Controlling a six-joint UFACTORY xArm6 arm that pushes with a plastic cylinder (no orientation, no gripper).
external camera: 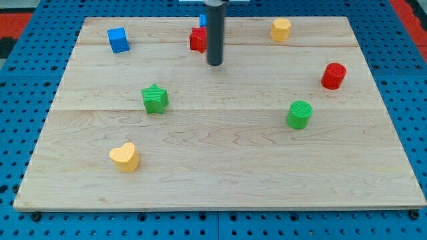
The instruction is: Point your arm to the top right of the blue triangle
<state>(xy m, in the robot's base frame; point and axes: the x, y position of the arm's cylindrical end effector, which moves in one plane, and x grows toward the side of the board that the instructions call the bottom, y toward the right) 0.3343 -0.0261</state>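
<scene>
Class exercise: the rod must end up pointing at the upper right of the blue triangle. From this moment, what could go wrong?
1. My tip stands right beside the red block, so moving toward the view's top could shove it.
2. The blue triangle block is mostly hidden behind the rod, so judging its corner is uncertain.
3. It sits near the wooden board top edge; a nudge might push it off.

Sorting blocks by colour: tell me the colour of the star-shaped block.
Green. The star block sits at the board's left-centre, clearest in the camera view, the only one.
</scene>
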